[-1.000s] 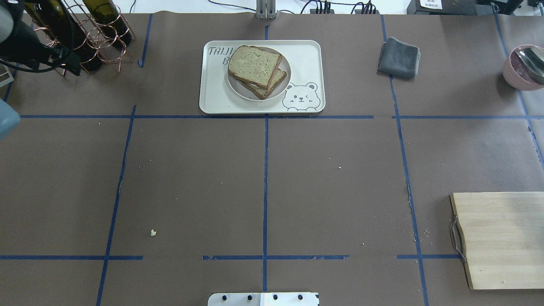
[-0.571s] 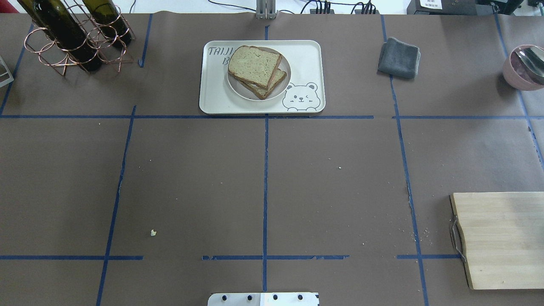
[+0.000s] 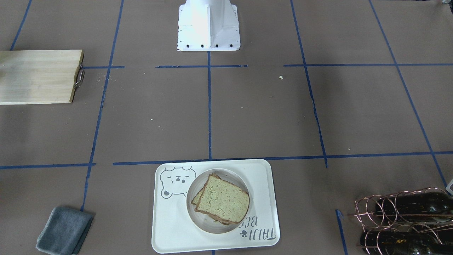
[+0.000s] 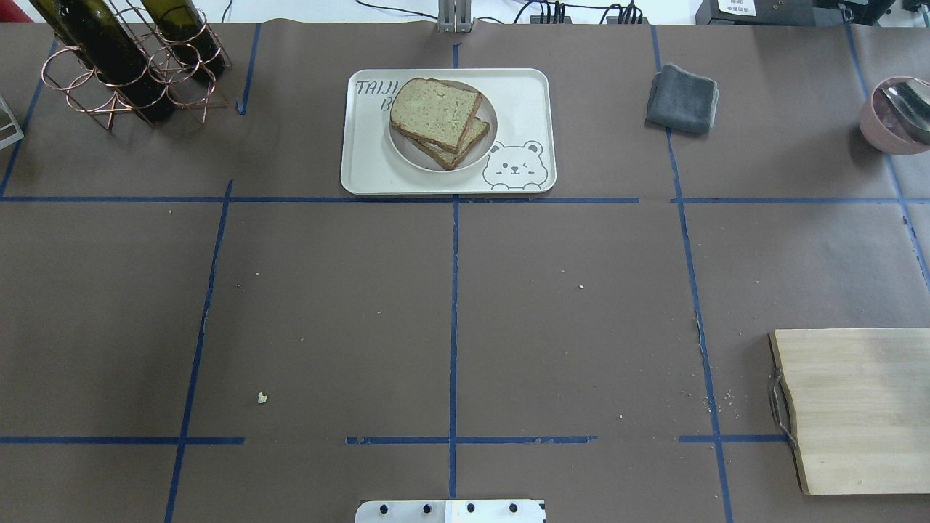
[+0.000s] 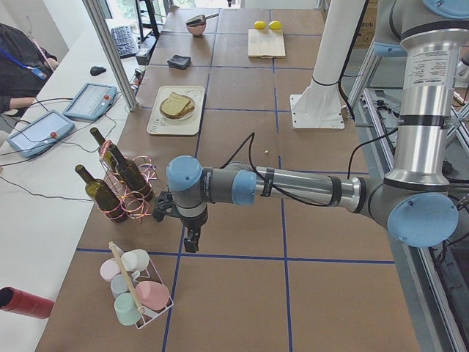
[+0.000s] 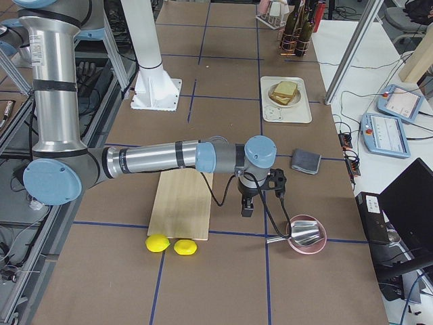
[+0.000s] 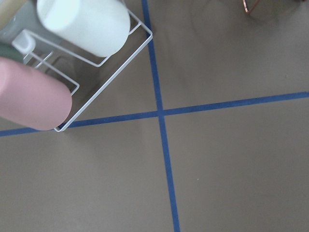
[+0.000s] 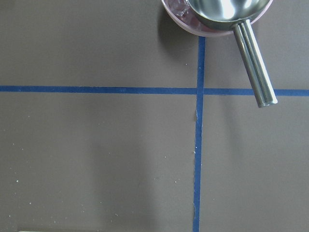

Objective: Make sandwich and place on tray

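While on plate [image 4: 404,149], sandwich [image 4: 434,111] inside tray [image 4: 523,94]

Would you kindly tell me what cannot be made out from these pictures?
Sandwich filling: top slice covers it, overhead and front views.
Tray lettering: plate hides part, overhead view.

Bottle rack [image 4: 131,73] and grey cloth [image 4: 683,98] flank the tray [image 4: 363,163], well apart.
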You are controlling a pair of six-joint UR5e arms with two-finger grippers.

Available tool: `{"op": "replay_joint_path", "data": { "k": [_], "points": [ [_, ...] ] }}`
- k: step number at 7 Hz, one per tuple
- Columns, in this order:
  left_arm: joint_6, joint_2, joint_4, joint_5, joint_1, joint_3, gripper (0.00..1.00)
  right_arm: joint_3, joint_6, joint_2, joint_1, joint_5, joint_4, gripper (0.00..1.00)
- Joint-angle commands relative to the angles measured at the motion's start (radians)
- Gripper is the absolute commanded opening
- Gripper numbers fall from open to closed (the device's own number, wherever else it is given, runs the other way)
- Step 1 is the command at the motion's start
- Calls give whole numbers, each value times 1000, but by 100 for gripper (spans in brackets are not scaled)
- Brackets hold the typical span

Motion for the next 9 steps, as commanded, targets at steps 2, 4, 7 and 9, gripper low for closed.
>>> {"op": "replay_joint_path", "data": {
  "k": [2, 4, 7, 9],
  "points": [
    [10, 38, -7, -21, -12, 5, 100, 0, -5, -27, 14, 29, 1, 100],
    [10, 38, -8, -44, -12, 5, 100, 0, -6, -29, 24, 29, 1, 100],
    [10, 36, -7, -44, -12, -1, 100, 2, -6, -58, 50, 28, 24, 100],
    [10, 36, -7, -44, -12, -2, 100, -6, 4, -95, 53, 25, 140, 100]
  ]
}}
